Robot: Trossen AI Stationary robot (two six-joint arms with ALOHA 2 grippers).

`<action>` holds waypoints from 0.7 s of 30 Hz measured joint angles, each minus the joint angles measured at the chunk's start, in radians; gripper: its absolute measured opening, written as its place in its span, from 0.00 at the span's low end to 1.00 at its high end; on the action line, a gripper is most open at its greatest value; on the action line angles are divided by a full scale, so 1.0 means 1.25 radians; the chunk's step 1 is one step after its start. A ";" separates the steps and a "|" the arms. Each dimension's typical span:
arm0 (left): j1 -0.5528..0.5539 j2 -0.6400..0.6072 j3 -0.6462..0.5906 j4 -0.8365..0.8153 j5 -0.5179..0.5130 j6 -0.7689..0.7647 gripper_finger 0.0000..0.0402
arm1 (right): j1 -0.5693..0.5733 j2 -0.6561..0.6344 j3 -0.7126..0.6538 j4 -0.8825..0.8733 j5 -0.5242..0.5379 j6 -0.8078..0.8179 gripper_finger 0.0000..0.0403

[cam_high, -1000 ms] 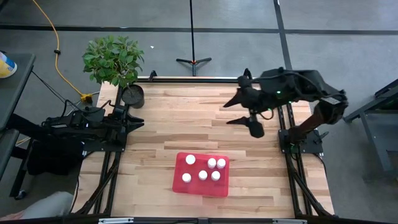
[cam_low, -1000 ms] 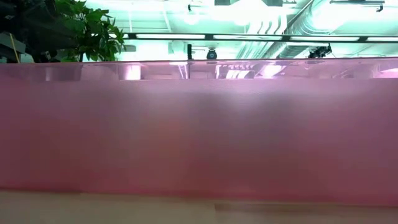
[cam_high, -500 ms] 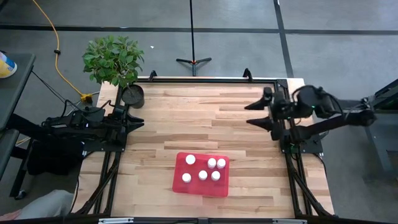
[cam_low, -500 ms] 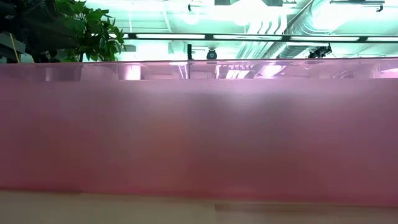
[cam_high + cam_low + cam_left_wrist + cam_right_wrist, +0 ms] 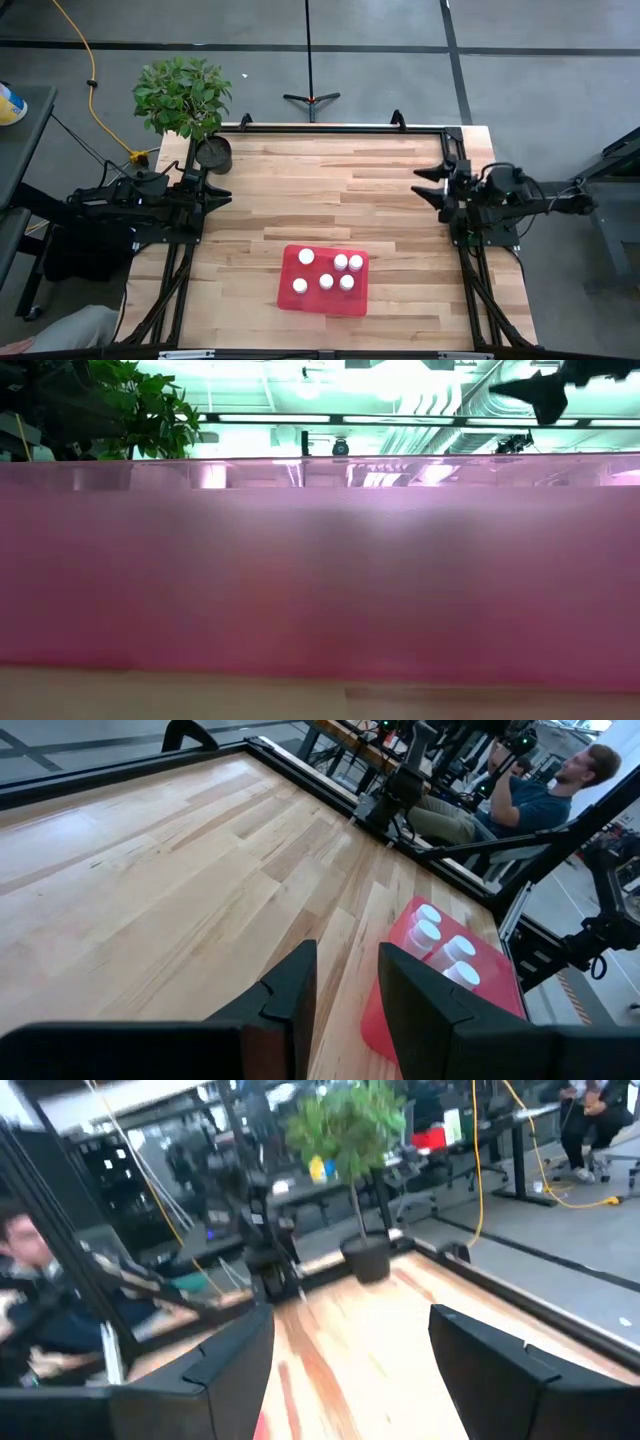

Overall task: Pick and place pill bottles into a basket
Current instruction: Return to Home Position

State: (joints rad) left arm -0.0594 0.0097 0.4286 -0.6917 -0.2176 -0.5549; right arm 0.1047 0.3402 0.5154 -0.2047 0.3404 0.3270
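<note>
The red-pink basket [image 5: 323, 297] stands on the table near its front edge, at the middle. Six pill bottles stand upright in it on their bases, white caps up, among them one at the far left [image 5: 306, 256] and one at the near right [image 5: 347, 282]. From above I cannot tell which is orange. The basket [image 5: 400, 990] and some bottles [image 5: 428, 930] also show in the left wrist view. My left gripper [image 5: 222, 196] waits at the table's left edge, narrowly open and empty. My right gripper [image 5: 428, 182] is at the right edge, wide open and empty.
A round black plant pot [image 5: 213, 153] stands at the table's far left corner, with a leafy plant [image 5: 183, 95] behind it. The basket's wall [image 5: 320, 580] fills the low view. A person [image 5: 530, 790] sits beyond the table's right side. Bare wood lies between the arms.
My right gripper has drawn back from above the table's far right part toward the right edge and down, the arm folding back with it. It has stayed open and empty. The basket and bottles have kept still.
</note>
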 joint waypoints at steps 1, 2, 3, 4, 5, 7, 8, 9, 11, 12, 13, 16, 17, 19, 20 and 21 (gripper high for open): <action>0.000 0.000 0.000 0.000 0.000 0.000 0.36 | 0.000 -0.009 -0.018 -0.001 0.001 -0.003 0.64; 0.000 0.000 0.000 0.000 0.000 0.000 0.36 | 0.000 -0.016 -0.033 -0.001 0.001 -0.008 0.64; 0.000 0.000 0.000 0.000 0.000 0.000 0.36 | 0.000 -0.023 -0.049 0.005 0.004 -0.018 0.64; 0.000 0.000 0.000 0.000 0.000 0.000 0.36 | 0.000 -0.030 -0.066 0.013 0.013 -0.028 0.64; 0.000 0.000 0.000 0.000 0.000 0.000 0.36 | 0.000 -0.037 -0.082 0.025 0.020 -0.030 0.64; 0.000 0.000 0.000 0.000 0.000 0.000 0.36 | 0.000 -0.049 -0.119 0.086 0.033 -0.037 0.64; 0.000 0.000 0.000 0.000 0.000 0.000 0.36 | 0.000 -0.055 -0.134 0.124 0.033 -0.059 0.64; 0.000 0.000 0.000 0.000 0.000 0.000 0.36 | 0.000 -0.060 -0.146 0.160 0.028 -0.083 0.64; 0.000 0.000 0.000 0.000 0.000 0.000 0.36 | 0.000 -0.070 -0.170 0.237 0.022 -0.128 0.64; 0.000 0.000 0.000 0.000 0.000 0.000 0.36 | 0.000 -0.074 -0.180 0.269 0.023 -0.149 0.64; 0.000 0.000 0.000 0.000 0.000 0.000 0.36 | 0.000 -0.078 -0.189 0.297 0.026 -0.169 0.64; 0.000 0.000 0.000 0.000 0.000 0.000 0.36 | 0.000 -0.100 -0.207 0.334 0.030 -0.221 0.64; 0.000 0.000 0.000 0.000 0.000 0.000 0.36 | 0.000 -0.108 -0.212 0.335 0.037 -0.224 0.64; 0.000 0.000 0.000 0.000 0.000 0.000 0.36 | 0.000 -0.128 -0.227 0.329 0.055 -0.227 0.64; 0.000 0.000 0.000 0.000 0.000 0.000 0.36 | 0.000 -0.138 -0.235 0.327 0.064 -0.227 0.64; 0.000 0.000 0.000 0.000 0.000 0.000 0.36 | 0.000 -0.148 -0.240 0.324 0.078 -0.228 0.64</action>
State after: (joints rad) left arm -0.0593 0.0098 0.4286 -0.6914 -0.2176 -0.5549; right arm 0.1043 0.1553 0.2148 0.2008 0.4376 0.0422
